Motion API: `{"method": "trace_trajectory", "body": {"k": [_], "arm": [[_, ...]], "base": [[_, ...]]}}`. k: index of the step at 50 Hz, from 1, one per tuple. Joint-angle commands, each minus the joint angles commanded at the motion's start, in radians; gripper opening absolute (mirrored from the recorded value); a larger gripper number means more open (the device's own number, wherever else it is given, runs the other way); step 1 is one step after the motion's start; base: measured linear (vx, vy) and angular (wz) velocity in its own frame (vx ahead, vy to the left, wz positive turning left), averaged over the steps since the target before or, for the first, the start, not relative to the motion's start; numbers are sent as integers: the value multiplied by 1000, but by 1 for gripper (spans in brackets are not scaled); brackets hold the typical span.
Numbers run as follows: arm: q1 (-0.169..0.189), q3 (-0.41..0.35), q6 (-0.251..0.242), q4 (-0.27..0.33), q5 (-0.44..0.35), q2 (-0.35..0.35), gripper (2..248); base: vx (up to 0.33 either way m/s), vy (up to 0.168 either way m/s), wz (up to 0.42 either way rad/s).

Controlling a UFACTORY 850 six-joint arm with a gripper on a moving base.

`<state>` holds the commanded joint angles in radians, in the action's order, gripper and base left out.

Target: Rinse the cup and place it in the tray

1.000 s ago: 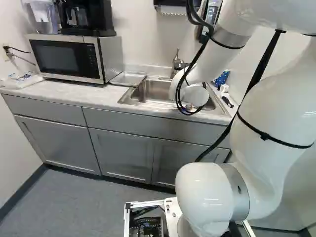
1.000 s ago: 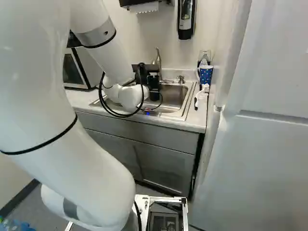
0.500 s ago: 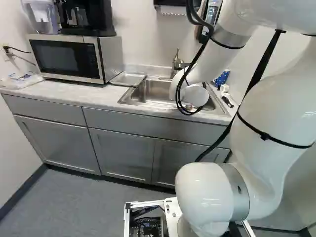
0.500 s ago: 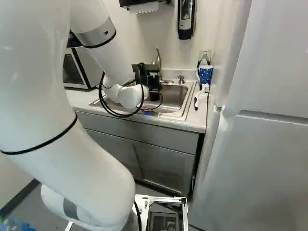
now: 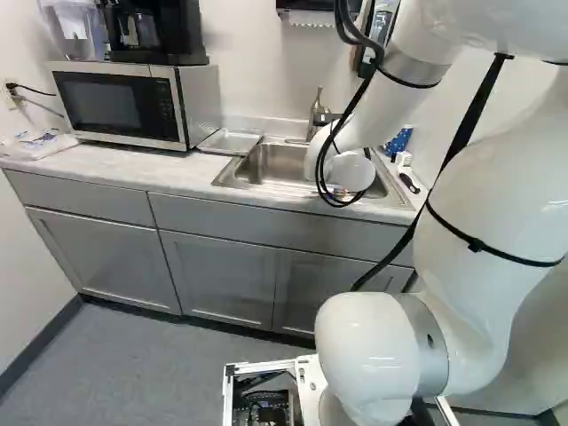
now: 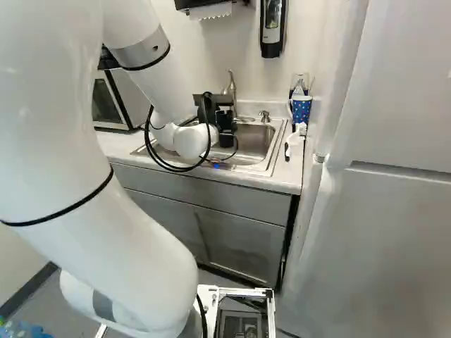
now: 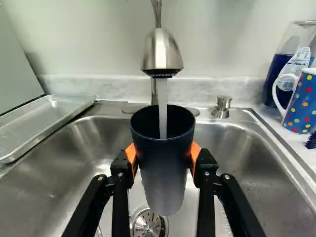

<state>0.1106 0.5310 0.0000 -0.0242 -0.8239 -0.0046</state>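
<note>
Okay, the gripper (image 6: 224, 121) has the cup (image 7: 163, 158) clamped under running water (image 7: 162, 106).
Orange pads (image 7: 131, 154) press both its sides above the drain (image 7: 147, 223); the faucet (image 7: 162, 52) is at twelve o'clock, the tray (image 7: 44, 121) at ten, the spotted mug (image 7: 302, 104) at two.

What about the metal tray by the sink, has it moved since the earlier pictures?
No, no shift: in the left base view, the metal tray still sits between the microwave and the sink.

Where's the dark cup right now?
In the wrist view, the dark cup is held in the gripper, under water running from the faucet, over the sink.
</note>
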Motion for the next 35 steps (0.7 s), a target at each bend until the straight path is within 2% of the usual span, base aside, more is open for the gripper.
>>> {"method": "trace_trajectory", "body": {"k": [35], "arm": [[0,0,0,0,0,0,123]], "base": [[0,0,0]]}}
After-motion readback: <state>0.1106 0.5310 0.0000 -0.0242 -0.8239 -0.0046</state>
